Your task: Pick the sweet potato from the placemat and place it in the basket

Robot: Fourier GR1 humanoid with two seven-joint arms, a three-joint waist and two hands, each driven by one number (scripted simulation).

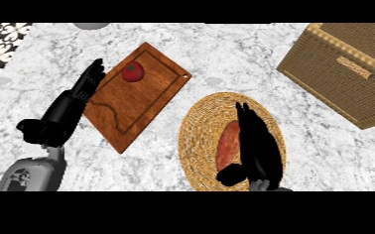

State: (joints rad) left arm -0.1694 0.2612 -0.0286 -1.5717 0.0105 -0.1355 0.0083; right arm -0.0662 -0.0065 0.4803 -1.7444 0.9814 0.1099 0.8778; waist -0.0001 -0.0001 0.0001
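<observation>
My right hand (258, 144) was low over the sweet potato (228, 146), fingers straight and stretched along its right flank, thumb hooked in near its lower end. Not closed on it yet: fingers apart, nothing clamped. The sweet potato lay lengthwise on the round woven placemat (201, 124), near the mat's centre, partly hidden by my fingers.

Step in hand, as I judged it: get the grasp. To do it well I needed the fingers to wrap the long side while the thumb came across from the other flank, so the pinch sat near the middle of the tuber and not at its tapering end, where it could swivel. Going down square mattered too, since the weave might let it roll if I nudged it sideways first.

Basket (337, 72) sat at upper right, well apart from the mat, so a clean lift before travelling seemed wise.

My left hand (77, 99) rested open at the left edge of the wooden cutting board (139, 106), fingers up, doing nothing. A tomato (132, 72) sat on that board near its top corner, out of my path.
</observation>
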